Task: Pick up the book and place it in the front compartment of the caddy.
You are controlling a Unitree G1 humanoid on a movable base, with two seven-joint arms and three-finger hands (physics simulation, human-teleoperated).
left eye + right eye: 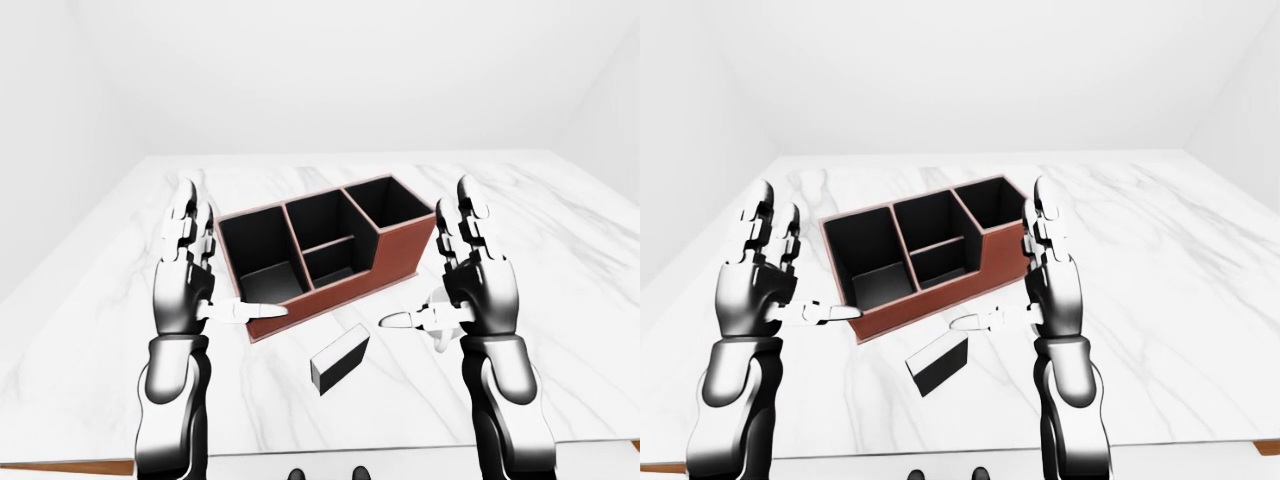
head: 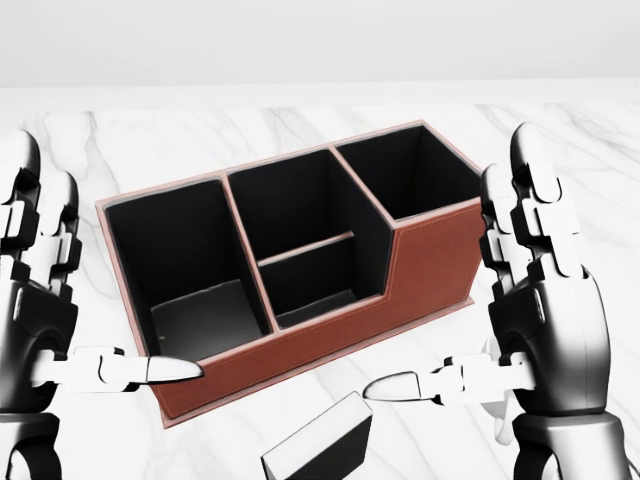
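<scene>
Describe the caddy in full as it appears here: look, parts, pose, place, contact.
The caddy is a reddish-brown, leather-looking box with black lining, standing upright and skewed on the white marble table. It has four open, seemingly empty compartments: a large one at the view's left, two smaller middle ones, and a taller one at right. Neither hand touches it; the book lies apart below it.

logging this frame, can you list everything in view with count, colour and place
caddy: one, reddish-brown outside, black inside, four compartments, all empty, middle of the head view
book: one, black cover, white page edge, on the table just below the caddy in the left-eye view
mug: one, white, mostly hidden behind the right hand
table: one, white marble
left hand: one, black and white, fingers spread, holding nothing
right hand: one, black and white, fingers spread, holding nothing
</scene>
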